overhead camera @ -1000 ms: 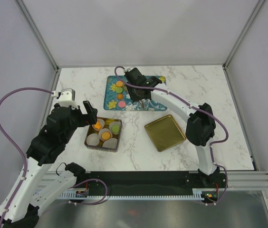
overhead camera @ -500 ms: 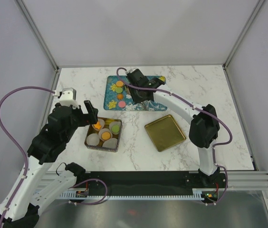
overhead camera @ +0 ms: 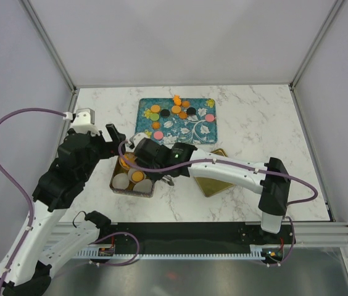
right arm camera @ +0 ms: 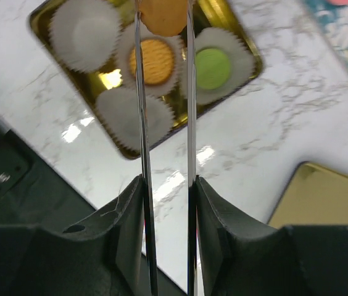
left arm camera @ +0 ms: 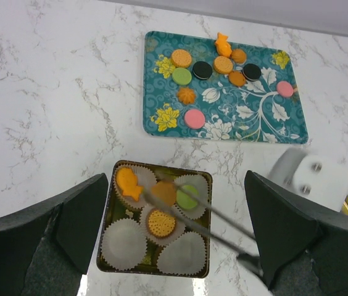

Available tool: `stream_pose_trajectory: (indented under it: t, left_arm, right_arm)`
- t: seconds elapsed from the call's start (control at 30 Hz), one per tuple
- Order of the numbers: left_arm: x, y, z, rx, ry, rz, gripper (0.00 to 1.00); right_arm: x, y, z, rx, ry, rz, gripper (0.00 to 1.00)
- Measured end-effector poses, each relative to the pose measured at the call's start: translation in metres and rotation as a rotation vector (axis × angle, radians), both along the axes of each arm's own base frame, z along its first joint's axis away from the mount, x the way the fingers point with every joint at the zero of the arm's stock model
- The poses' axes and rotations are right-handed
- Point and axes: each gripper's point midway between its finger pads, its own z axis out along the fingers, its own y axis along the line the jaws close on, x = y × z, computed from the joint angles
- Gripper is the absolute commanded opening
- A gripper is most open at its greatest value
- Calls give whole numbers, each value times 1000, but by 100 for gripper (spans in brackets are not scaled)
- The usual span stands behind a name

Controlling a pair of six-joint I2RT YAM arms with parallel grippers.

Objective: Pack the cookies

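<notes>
My right gripper [right arm camera: 166,185] is shut on metal tongs [right arm camera: 140,117]. The tong tips pinch a round orange cookie [right arm camera: 163,15] just above the gold tin [right arm camera: 38,24] of white paper cups. In the left wrist view this cookie [left arm camera: 163,192] hangs between an orange fish-shaped cookie [left arm camera: 127,183] and a green cookie [left arm camera: 188,197], above a ridged orange one [left arm camera: 160,223]. More cookies [overhead camera: 177,111] lie on the teal floral tray [overhead camera: 205,132] at the back. My left gripper [left arm camera: 177,228] is open and empty, high above the tin [overhead camera: 117,185].
The tin's gold lid [overhead camera: 220,179] lies right of the tin, partly under my right arm. Two paper cups [left arm camera: 124,243] at the tin's near side hold nothing. A rail runs along the table's near edge.
My right arm has swung from the teal tray forward and left to above the tin, carrying the orange cookie in the tongs. The left arm has barely moved.
</notes>
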Motion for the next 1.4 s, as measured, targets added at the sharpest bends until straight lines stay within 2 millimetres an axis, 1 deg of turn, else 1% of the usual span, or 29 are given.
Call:
stream_pose_trajectory:
  t: [0.07, 0.1, 0.17, 0.53, 0.77, 0.97, 1.13, 1.23, 1.4]
  left_arm:
    - [0, 2, 6, -4, -16, 9, 100]
    - [-2, 5, 6, 5, -12, 15, 100]
    - [-6, 10, 6, 9, -14, 27, 100]
    - [-15, 29, -4, 76, 30, 89, 100]
    - [-17, 33, -2, 86, 32, 99, 100]
    - [-17, 36, -1, 91, 27, 117, 100]
    - [-15, 45, 1, 98, 20, 176, 100]
    - [-10, 49, 0, 105, 30, 215, 100]
    - [-1, 56, -5, 108, 62, 275, 100]
  right_arm:
    - [-28, 15, 0, 12, 16, 60, 29]
    - [-37, 20, 0, 21, 22, 66, 29]
    - [-47, 27, 1, 38, 28, 77, 29]
    - [-56, 47, -13, 47, 44, 65, 30]
    - [-58, 53, -12, 68, 43, 64, 29]
    - [-56, 53, -11, 68, 31, 58, 31]
    - [-61, 49, -19, 38, 33, 69, 31]
    - [-66, 47, -23, 25, 36, 80, 31]
    - [-71, 49, -24, 24, 43, 100, 31]
